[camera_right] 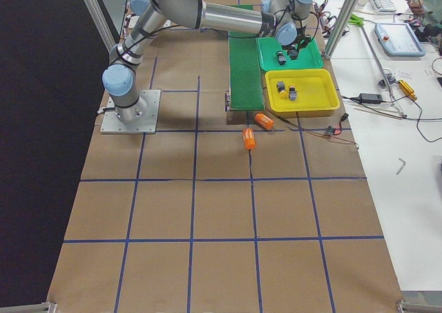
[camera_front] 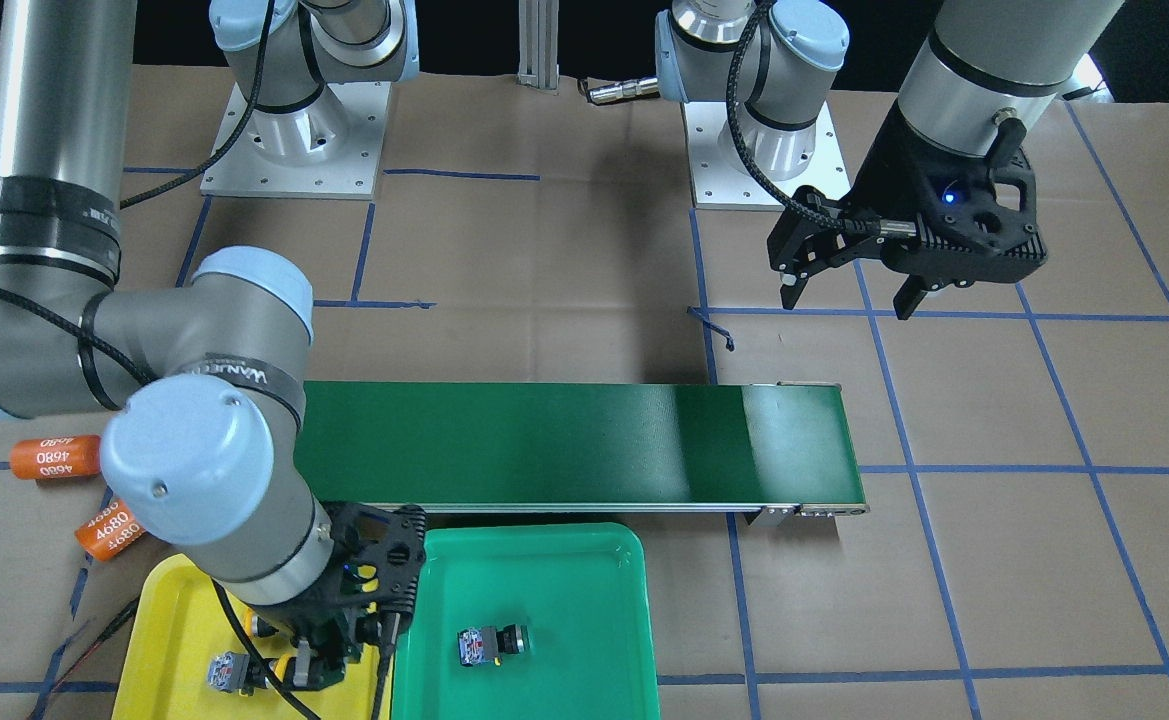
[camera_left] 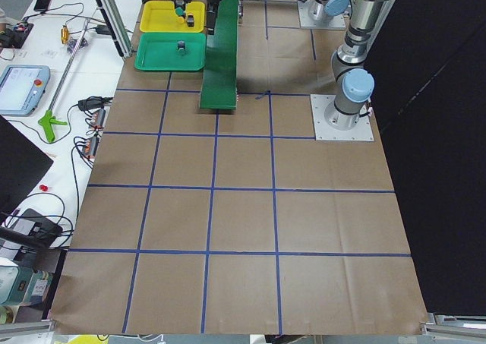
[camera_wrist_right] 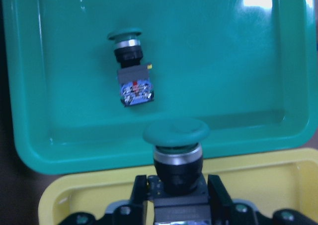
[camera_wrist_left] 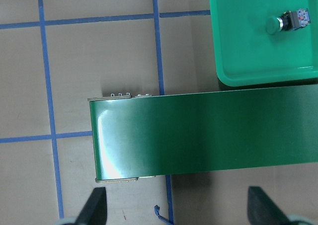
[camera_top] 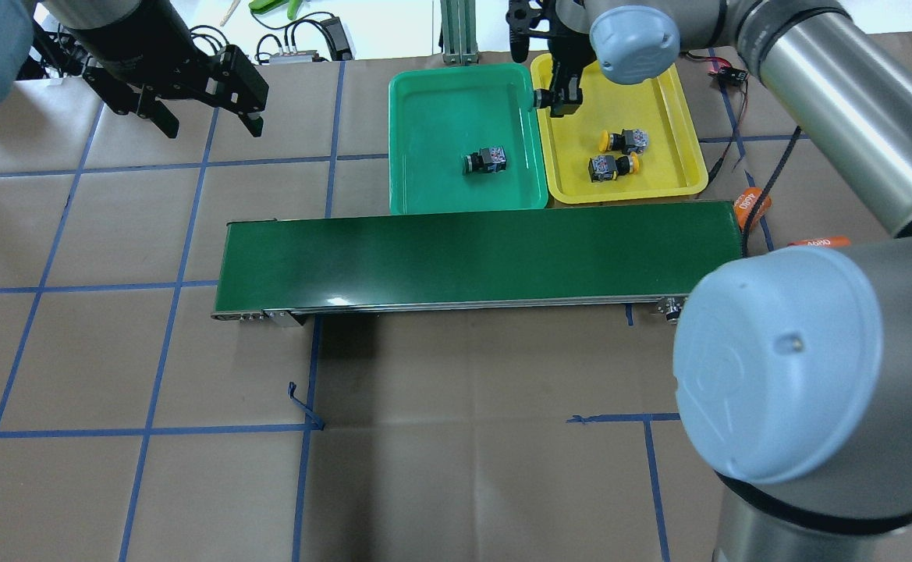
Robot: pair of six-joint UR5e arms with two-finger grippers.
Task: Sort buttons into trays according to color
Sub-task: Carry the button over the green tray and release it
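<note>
Where blue-taped paper (camera_top: 463, 468) covers the table (camera_front: 544, 250), right jaws clench a green button (camera_wrist_right: 177, 158), left jaws gape.

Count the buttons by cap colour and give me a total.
Green-capped: 2, the loose button in the green tray and the held button in the right pincer.
Yellow-capped: 2, the far button and near button in the yellow tray.
Total: 4 buttons.
</note>
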